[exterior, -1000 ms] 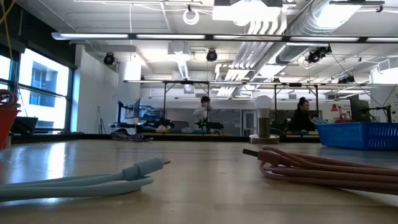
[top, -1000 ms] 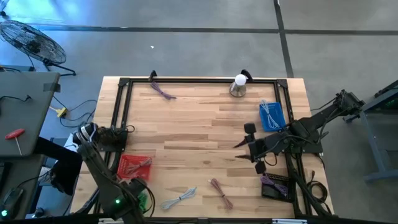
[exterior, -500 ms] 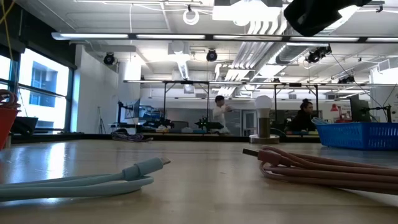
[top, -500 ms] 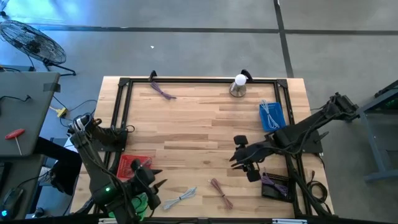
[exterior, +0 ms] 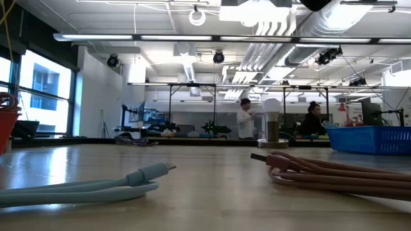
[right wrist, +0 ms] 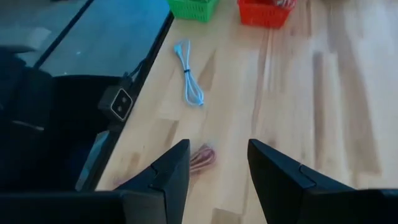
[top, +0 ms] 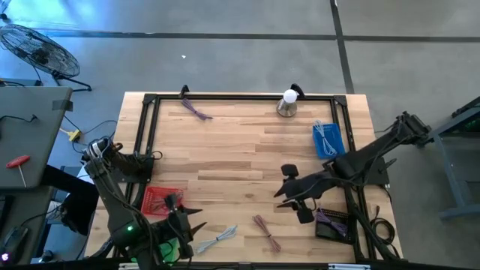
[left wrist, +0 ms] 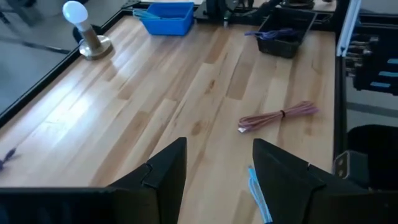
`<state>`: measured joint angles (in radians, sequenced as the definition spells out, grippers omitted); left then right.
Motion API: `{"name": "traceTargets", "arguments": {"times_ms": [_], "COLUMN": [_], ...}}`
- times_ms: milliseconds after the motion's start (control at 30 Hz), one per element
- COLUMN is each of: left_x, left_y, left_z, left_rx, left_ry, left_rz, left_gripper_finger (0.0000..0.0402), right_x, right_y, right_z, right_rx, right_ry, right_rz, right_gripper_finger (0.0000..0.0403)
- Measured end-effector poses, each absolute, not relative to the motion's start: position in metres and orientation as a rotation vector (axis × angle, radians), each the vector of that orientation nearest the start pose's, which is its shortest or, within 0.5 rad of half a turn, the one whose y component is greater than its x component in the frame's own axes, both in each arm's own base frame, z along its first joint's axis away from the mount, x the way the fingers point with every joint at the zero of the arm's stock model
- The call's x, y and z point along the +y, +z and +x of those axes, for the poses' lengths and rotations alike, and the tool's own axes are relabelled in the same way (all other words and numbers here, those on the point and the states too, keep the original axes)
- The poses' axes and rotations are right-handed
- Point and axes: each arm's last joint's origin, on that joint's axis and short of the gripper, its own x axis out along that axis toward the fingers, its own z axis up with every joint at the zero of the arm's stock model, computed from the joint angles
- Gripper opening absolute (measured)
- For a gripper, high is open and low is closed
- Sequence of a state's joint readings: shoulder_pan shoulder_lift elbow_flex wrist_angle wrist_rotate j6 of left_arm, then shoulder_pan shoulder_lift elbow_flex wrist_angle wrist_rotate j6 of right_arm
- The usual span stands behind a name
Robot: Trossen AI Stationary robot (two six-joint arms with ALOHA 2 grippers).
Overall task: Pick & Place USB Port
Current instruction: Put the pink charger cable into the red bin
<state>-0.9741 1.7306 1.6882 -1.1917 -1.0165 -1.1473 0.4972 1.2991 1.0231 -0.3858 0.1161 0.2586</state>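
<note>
Four bins on the bench: blue basket (top: pixel 328 140) with white cable at the right edge, dark tray (top: pixel 331 223) with purple cable near the right front corner, red basket (top: pixel 160 199) and green basket (top: pixel 172 244) front left. Pink USB cable (top: pixel 265 232) and light-blue USB cable (top: pixel 215 239) lie loose along the front edge. Left gripper (top: pixel 196 227) and right gripper (top: pixel 281 195) hover, jaws apart, empty.

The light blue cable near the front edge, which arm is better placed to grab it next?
Probably the left: its tool hangs open right beside the light blue cable. The right tool, also open, is farther off, nearer the pink cable.
</note>
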Motion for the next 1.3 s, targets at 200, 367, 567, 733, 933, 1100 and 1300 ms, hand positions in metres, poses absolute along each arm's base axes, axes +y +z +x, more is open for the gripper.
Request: {"name": "traceTargets", "arguments": {"times_ms": [200,367,567,733,933,1100,1300], "left_x": [-0.267,-0.270,-0.276,-0.279,-0.282,-0.281,-0.281], "left_y": [0.336,0.337,0.338,0.337,0.337,0.337,0.336], "left_z": [0.211,0.213,0.216,0.218,0.218,0.218,0.218], "left_rx": [0.506,0.493,0.493,0.510,0.537,0.541,0.543], "left_ry": [0.369,0.361,0.325,0.300,0.272,0.272,0.273], "left_rz": [-0.101,-0.143,-0.218,-0.252,-0.281,-0.277,-0.275], "left_gripper_finger": [0.0177,0.0177,0.0177,0.0177,0.0177,0.0177,0.0177], "right_x": [0.151,0.181,0.220,0.240,0.251,0.253,0.250], "right_y": [0.265,0.241,0.221,0.214,0.203,0.188,0.173], "right_z": [0.263,0.279,0.292,0.301,0.312,0.317,0.312], "right_rx": [0.813,0.927,1.011,1.096,1.146,1.169,1.196], "right_ry": [0.237,0.200,0.142,0.037,-0.095,-0.171,-0.254], "right_rz": [0.107,0.162,0.182,0.131,0.178,0.254,0.313], "right_gripper_finger": [0.0153,0.0153,0.0153,0.0153,0.0153,0.0153,0.0153]}}
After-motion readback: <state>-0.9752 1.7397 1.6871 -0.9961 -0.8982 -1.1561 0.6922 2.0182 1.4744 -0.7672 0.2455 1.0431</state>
